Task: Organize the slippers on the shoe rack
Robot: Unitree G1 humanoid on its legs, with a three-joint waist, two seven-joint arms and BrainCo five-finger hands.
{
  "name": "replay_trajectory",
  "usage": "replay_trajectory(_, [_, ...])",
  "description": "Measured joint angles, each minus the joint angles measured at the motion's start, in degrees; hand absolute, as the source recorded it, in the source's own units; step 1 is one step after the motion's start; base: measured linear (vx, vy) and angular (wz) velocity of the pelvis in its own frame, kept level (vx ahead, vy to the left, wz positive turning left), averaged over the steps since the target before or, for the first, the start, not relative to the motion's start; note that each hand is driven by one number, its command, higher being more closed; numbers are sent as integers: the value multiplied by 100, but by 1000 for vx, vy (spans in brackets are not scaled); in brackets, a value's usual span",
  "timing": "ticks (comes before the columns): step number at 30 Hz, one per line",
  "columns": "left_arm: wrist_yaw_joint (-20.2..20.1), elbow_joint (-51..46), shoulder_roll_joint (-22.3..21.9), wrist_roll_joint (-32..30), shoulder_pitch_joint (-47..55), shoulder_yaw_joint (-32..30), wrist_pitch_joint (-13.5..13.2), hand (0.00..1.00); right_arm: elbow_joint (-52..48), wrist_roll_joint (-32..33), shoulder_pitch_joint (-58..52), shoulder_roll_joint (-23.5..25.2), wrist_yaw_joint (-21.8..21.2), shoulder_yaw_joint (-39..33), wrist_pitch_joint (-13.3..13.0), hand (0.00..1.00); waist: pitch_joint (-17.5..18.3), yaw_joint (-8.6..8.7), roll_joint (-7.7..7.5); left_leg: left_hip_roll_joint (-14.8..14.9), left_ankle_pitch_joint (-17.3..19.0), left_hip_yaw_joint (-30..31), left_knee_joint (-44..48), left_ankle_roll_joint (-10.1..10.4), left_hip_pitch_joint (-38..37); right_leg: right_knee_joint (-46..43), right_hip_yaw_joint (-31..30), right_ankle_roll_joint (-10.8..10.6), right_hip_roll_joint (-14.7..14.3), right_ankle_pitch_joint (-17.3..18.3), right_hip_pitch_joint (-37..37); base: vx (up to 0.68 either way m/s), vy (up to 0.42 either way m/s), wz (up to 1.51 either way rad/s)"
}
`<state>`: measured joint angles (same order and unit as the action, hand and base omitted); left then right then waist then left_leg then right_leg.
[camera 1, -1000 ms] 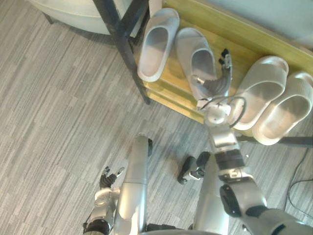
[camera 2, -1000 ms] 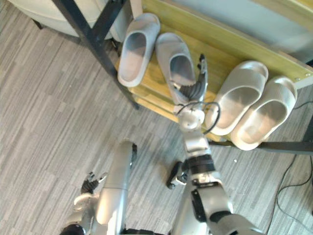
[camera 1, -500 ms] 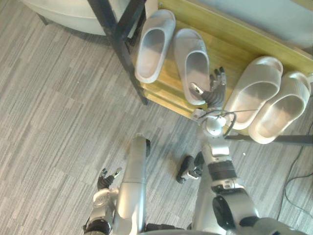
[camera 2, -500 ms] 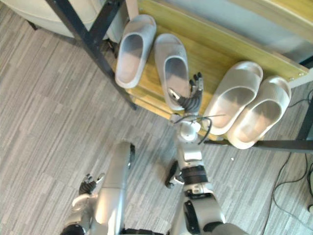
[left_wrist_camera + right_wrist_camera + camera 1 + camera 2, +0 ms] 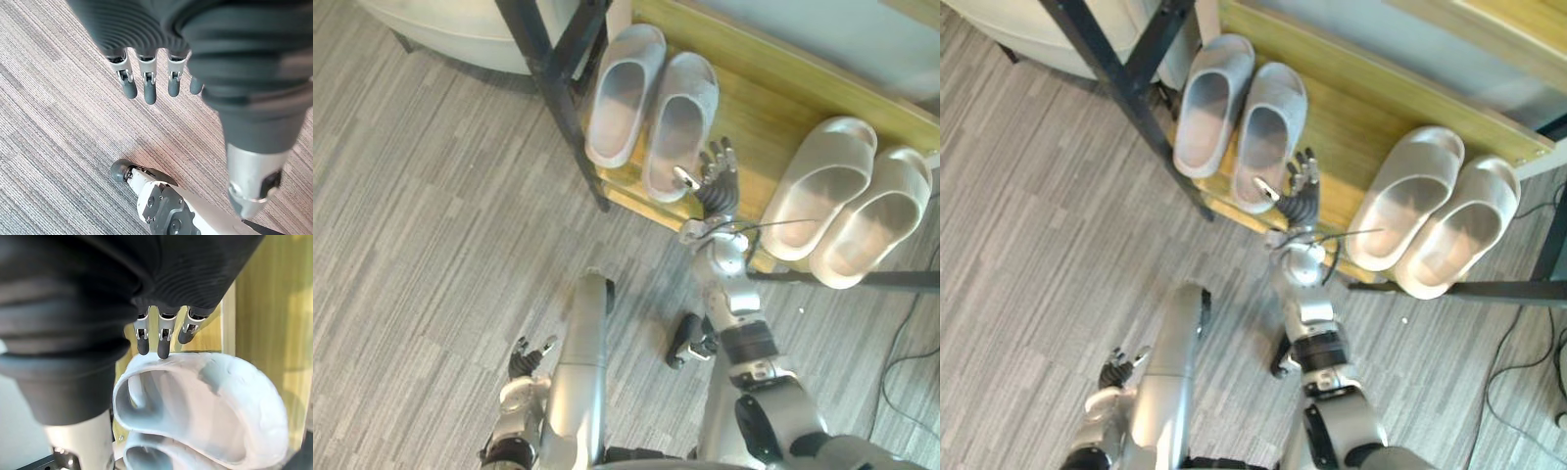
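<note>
Two grey slippers lie side by side at the left end of the wooden shoe rack shelf point(image 5: 759, 108): the left grey slipper point(image 5: 625, 93) and the right grey slipper point(image 5: 680, 122). My right hand point(image 5: 715, 186) is open and rests against the heel side of the right grey slipper point(image 5: 220, 396), with its straight fingertips point(image 5: 161, 345) touching the rim. A pair of pale beige slippers point(image 5: 822, 186) point(image 5: 879, 215) sits at the right end of the shelf, heels hanging over the front edge. Low by my side, my left hand point(image 5: 146, 85) hangs open over the floor.
A black metal leg of the rack point(image 5: 553, 69) slants down to the floor left of the grey slippers. A pale rounded object point(image 5: 460, 24) stands behind it at the top left. A black bar point(image 5: 862, 279) runs under the beige pair. Grey striped carpet point(image 5: 431, 215) covers the floor.
My right hand has moved left and pushed the right grey slipper over, so it now lies close beside the left grey one. The left hand has stayed put.
</note>
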<state>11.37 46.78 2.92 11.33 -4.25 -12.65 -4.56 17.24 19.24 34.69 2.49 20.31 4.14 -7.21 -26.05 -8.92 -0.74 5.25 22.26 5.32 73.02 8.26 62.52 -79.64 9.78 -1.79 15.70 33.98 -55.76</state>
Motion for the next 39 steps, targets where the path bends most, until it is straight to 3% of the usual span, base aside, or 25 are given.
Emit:
replay_trajectory(17, [88, 1, -66, 4, -24, -139, 4, 0, 418, 84, 453, -117, 104, -145, 154, 0, 13, -15, 23, 7, -5, 14, -63, 2, -138, 55, 43, 48, -3, -24, 140, 0, 0, 0])
replay_trajectory(26, [169, 117, -69, 1, 51, -296, 24, 0, -369, -618, -674, -166, 43, -150, 280, 0, 16, 12, 24, 114, 1, -103, -607, -39, -1072, 713, 120, 49, -97, -167, 1069, 35, 5, -4])
replay_trajectory(31, [-13, -37, 48, -13, 421, -64, -13, 0, -1156, -1322, -1886, -304, -238, 108, 307, 0, 110, 205, 65, 214, -193, -362, -1727, -139, -2316, 1905, 216, 18, -199, -556, 2247, 82, 13, -8])
replay_trajectory(37, [-200, 121, 363, -263, 741, 705, -36, 0, -1330, -2039, -3518, -565, -732, 297, 300, 0, 724, 391, 43, 200, -695, -709, -3443, -203, -3734, 3756, 279, -144, -360, -1248, 3590, 156, 62, -10])
replay_trajectory(39, [-320, 383, 557, -398, 745, 1094, -76, 0, -826, -2389, -3878, -750, -950, 304, 299, 0, 994, 584, -3, 135, -993, -830, -4302, -255, -4324, 4730, 312, -232, -441, -1662, 4163, 178, 85, -9])
